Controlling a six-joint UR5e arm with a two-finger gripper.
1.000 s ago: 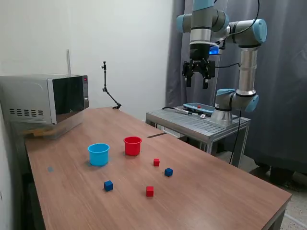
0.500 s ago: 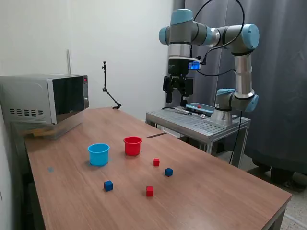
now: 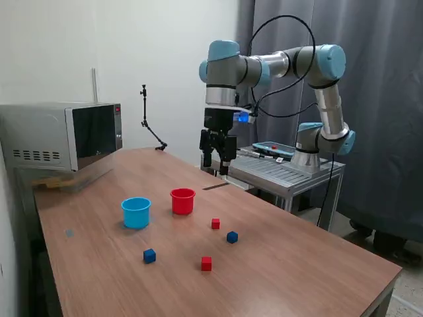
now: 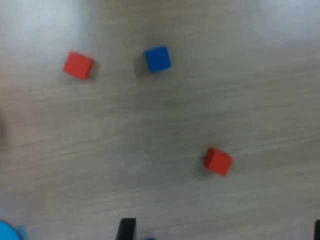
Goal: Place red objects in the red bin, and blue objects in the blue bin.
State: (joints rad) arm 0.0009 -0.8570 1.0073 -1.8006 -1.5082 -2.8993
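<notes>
On the wooden table, the red cup (image 3: pixel 183 201) and the light blue cup (image 3: pixel 136 212) stand side by side. Two red cubes (image 3: pixel 215 224) (image 3: pixel 206 263) and two dark blue cubes (image 3: pixel 232 237) (image 3: pixel 149 255) lie apart in front of them. My gripper (image 3: pixel 217 165) hangs open and empty, well above the table's far edge, behind the red cup. The wrist view shows two red cubes (image 4: pixel 78 65) (image 4: pixel 218 161), one blue cube (image 4: pixel 158 58), a sliver of the blue cup (image 4: pixel 5 232) and one dark fingertip (image 4: pixel 126 229). The other finger is at the frame's edge.
A microwave (image 3: pixel 63 135) stands on the table at the exterior view's left. A thin black stand (image 3: pixel 149 125) rises at the table's back. The arm's base sits on a metal side table (image 3: pixel 274 168) beyond the far edge, against a dark curtain.
The arm has swung toward the exterior view's left and come down, bringing the gripper from high over the metal side table to above the wooden table's far edge. The cubes and cups have not moved.
</notes>
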